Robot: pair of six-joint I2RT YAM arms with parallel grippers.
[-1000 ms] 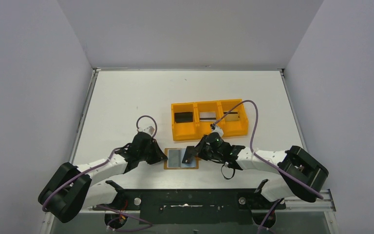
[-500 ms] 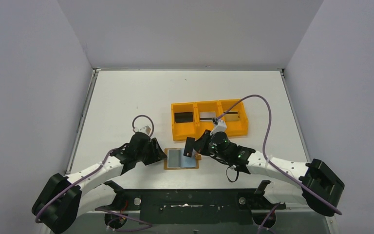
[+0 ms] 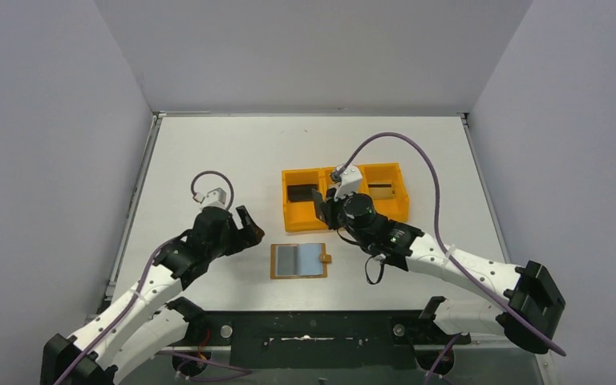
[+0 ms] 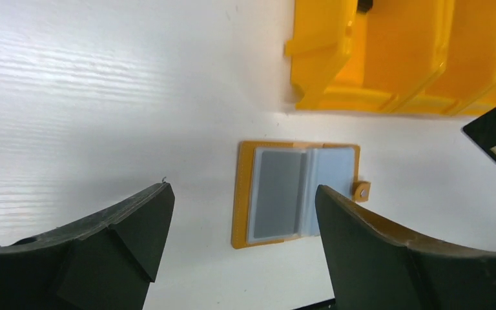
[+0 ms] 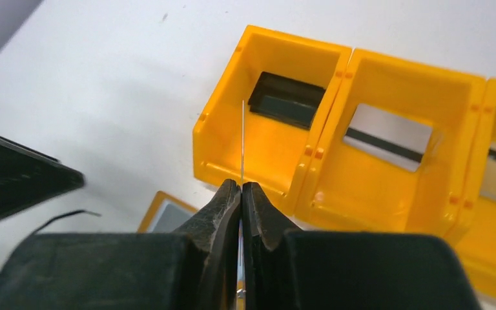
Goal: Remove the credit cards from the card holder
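The tan-orange card holder (image 3: pixel 299 261) lies open and flat on the table, snap tab to the right. In the left wrist view the card holder (image 4: pixel 245 194) shows a grey plastic sleeve in one panel and a pale blue sleeve (image 4: pixel 332 171) in the other. My left gripper (image 3: pixel 246 228) hangs open just left of it, touching nothing. My right gripper (image 3: pixel 327 208) is shut on a dark credit card (image 3: pixel 318 202). That held card (image 5: pixel 242 135) appears edge-on over the tray's left compartment.
The bright orange three-compartment tray (image 3: pixel 305 220) stands behind the holder. A dark card (image 5: pixel 287 100) lies in its left compartment, a silvery one (image 5: pixel 387 132) in the middle, another (image 3: pixel 381 191) in the right. White walls enclose the table.
My left gripper opened and drew back left, off the holder. My right gripper lifted the dark card from the holder up and back to the tray's left compartment.
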